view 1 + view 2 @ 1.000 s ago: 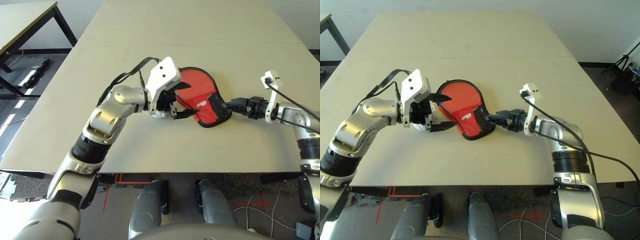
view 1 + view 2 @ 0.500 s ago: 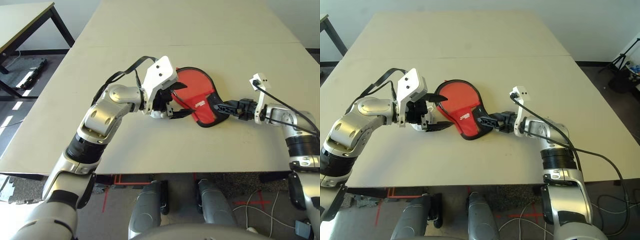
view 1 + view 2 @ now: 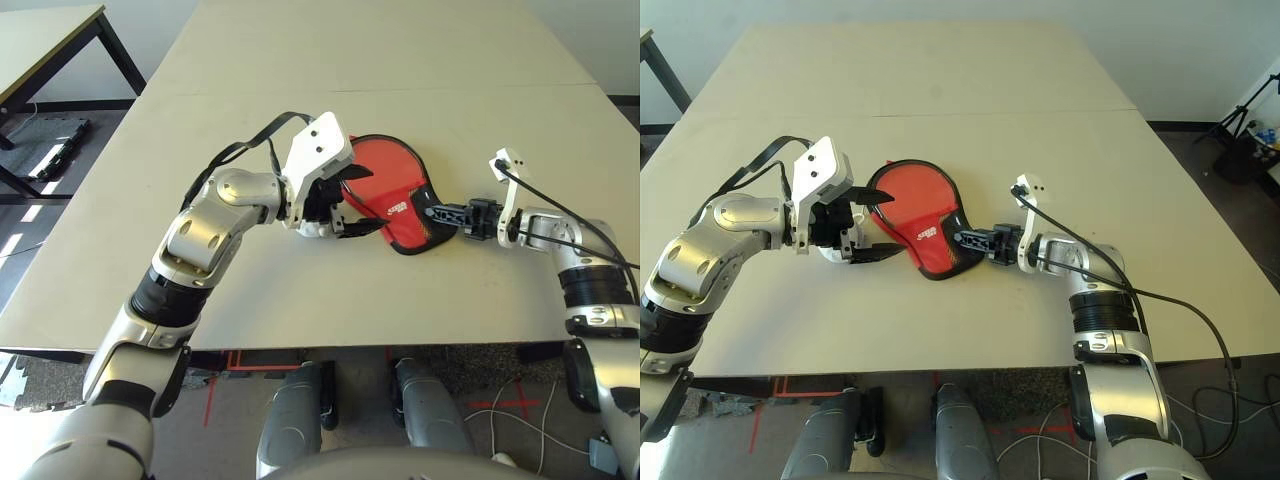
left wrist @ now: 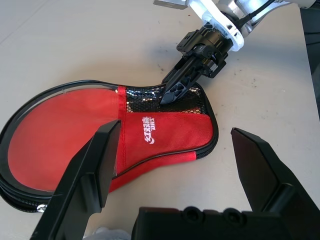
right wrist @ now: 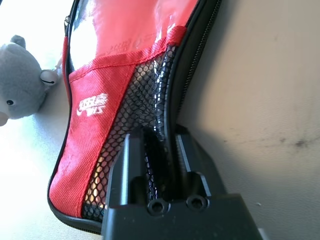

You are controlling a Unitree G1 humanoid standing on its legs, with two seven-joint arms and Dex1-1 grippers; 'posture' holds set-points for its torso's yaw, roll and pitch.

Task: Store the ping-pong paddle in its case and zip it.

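The case (image 3: 395, 195) lies flat at the centre of the frame, well clear of every bench (image 3: 400, 80) edge, a small grey plush toy just left of it. The right hand (image 3: 437, 212) pinches the case's black mesh corner from the right. The left hand (image 4: 175, 165) stands wide apart just left of it, holding nothing.
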